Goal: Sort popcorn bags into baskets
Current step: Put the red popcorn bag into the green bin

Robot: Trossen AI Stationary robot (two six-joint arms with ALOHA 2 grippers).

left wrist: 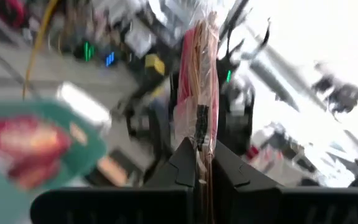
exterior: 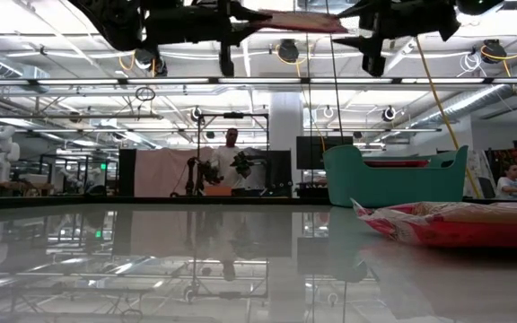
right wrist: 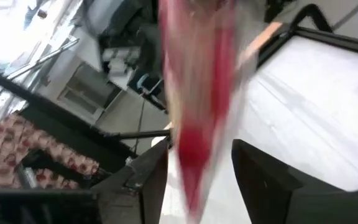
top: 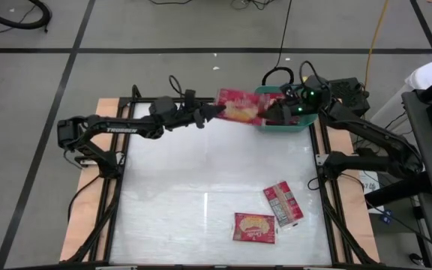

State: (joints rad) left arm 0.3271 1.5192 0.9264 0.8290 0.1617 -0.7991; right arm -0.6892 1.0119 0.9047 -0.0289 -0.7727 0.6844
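Evidently a handover is in hand: one popcorn bag (top: 238, 107) is held aloft just beside the teal basket (top: 300, 125), pinched by the left claw (top: 217, 110), while the right claw (top: 265, 114) is spread around its far edge. Next, lowering into the basket is called for.

Right wrist view: the popcorn bag (right wrist: 194, 93) between the fingers (right wrist: 151, 180) is motion-blurred; print unreadable, upper end cut off by the frame. Left wrist view: teal basket (left wrist: 73, 146) and its contents smeared and indistinct. Low view: both arms cropped at the top edge. High view: basket (top: 295, 126) interior largely hidden beneath the right gripper (top: 272, 114).
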